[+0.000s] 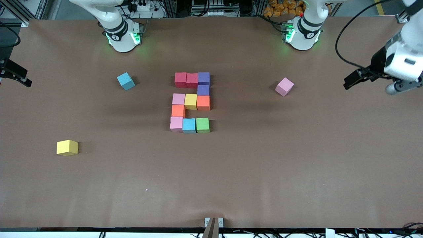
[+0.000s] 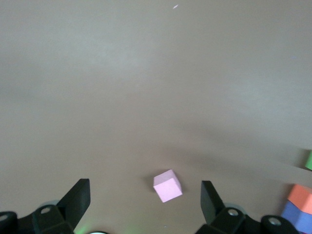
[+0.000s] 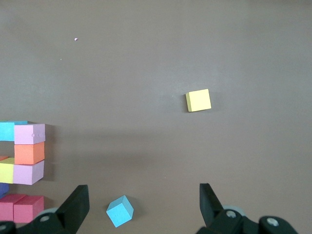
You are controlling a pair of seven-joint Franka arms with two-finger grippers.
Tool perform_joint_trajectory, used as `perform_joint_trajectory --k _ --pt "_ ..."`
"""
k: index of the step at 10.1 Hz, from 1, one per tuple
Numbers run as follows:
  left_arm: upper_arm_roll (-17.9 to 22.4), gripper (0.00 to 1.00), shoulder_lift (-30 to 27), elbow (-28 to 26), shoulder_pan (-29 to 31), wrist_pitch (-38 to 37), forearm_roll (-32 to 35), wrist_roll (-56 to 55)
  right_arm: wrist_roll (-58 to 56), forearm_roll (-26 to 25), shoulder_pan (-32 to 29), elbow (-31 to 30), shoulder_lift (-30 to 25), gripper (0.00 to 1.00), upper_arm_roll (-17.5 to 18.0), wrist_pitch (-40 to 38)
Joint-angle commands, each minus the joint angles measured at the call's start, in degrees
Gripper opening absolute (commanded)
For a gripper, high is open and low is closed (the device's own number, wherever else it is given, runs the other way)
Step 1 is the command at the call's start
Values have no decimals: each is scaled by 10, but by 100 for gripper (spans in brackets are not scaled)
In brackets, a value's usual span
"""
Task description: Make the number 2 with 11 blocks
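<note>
The number 2 (image 1: 191, 102) stands in the middle of the table, built of several touching blocks: red and purple on the top row, pink, light blue and green on the bottom row. Its edge shows in the right wrist view (image 3: 29, 151). My left gripper (image 1: 351, 80) (image 2: 145, 200) hangs open and empty over the left arm's end of the table. A loose pink cube (image 1: 284, 86) (image 2: 168, 185) lies on the table well below it. My right gripper (image 1: 19, 77) (image 3: 143, 202) hangs open and empty over the right arm's end, with a loose light blue cube (image 1: 126, 81) (image 3: 120, 211) lying below.
A loose yellow cube (image 1: 67, 147) (image 3: 198, 100) lies nearer the front camera, toward the right arm's end. Brown paper (image 1: 264, 165) covers the table. The two arm bases (image 1: 124, 34) (image 1: 302, 33) stand at the table's edge farthest from the camera.
</note>
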Motion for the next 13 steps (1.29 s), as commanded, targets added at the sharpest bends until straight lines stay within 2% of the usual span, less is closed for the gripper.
perform_joint_trajectory --k 1,3,6,7,9,12,13 --pt "-10 100 16 55 -6 -25 -34 66 1 -3 -3 5 -5 100 3 -2" --pt "-23 100 15 74 -5 -33 -49 89 1 -3 -3 5 -7 100 2 -3" --pt "-15 100 18 75 0 -47 -51 102 1 -1 -3 5 -6 100 3 -7" --pt "-14 100 33 80 -15 -55 -42 101 2 2 -3 5 -7 100 1 -9" --pt "-6 100 109 193 -24 -130 -34 101 2 4 -10 5 -2 100 -1 0" --pt "-6 100 105 193 -22 -127 -27 124 4 4 -12 3 2 100 -1 10" --pt "-14 100 102 193 -26 -103 9 163 12 4 -15 3 1 100 -2 11"
